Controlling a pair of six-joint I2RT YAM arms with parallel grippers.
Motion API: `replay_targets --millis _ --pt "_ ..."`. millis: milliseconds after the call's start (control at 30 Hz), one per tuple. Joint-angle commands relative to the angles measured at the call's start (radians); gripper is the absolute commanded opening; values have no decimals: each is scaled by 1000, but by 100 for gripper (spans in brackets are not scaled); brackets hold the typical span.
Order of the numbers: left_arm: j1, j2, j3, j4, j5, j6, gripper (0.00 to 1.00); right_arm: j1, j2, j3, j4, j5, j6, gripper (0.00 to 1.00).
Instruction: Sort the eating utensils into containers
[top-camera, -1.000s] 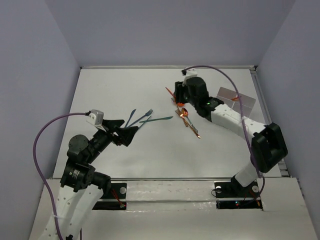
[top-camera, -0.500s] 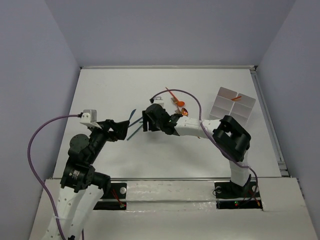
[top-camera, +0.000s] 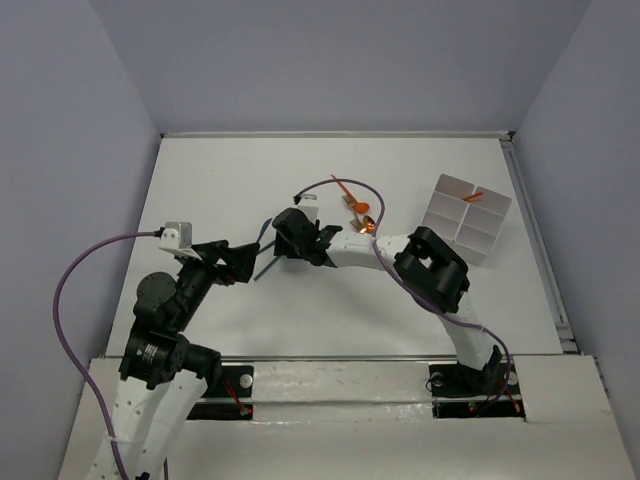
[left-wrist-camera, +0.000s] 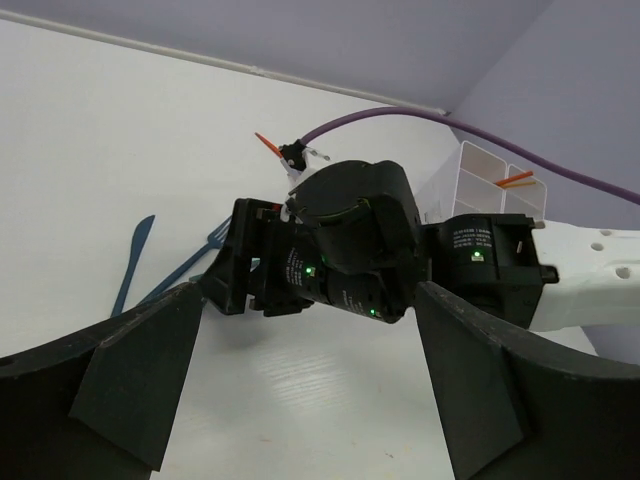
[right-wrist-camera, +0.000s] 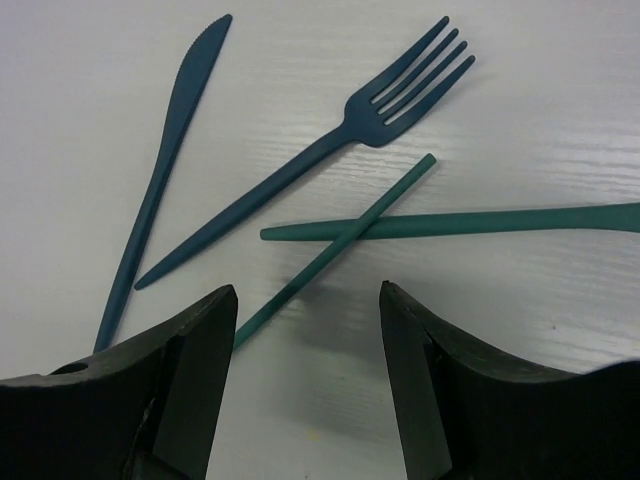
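Right gripper spread wide and empty over the blue and green cutlery; left gripper also spread wide, holding nothing.

Only the right wrist view shows the pieces clearly. Just beyond the matte black fingers, two thin green handles cross and touch; past them lie a dark blue fork with four tines and, to its left, a slim dark blue knife with a toothed edge, all smooth plastic on the finely grained white table. The left wrist view faces the right gripper head-on, with knife and fork showing at its left and a white divided tray behind it, an orange piece sticking out. From above, the tray sits far right, well apart from both grippers, with orange and copper pieces on the table between.
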Motion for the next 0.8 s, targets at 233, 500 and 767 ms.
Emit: replay_targets --millis 233,500,767 --pt "-17 -23 35 55 26 1 99 25 104 153 -147 125 9 48" --pt "-17 -29 34 57 34 1 99 36 153 221 -275 170 -138 34" --pt "-17 -26 34 60 37 0 99 36 109 120 -274 160 -163 19"
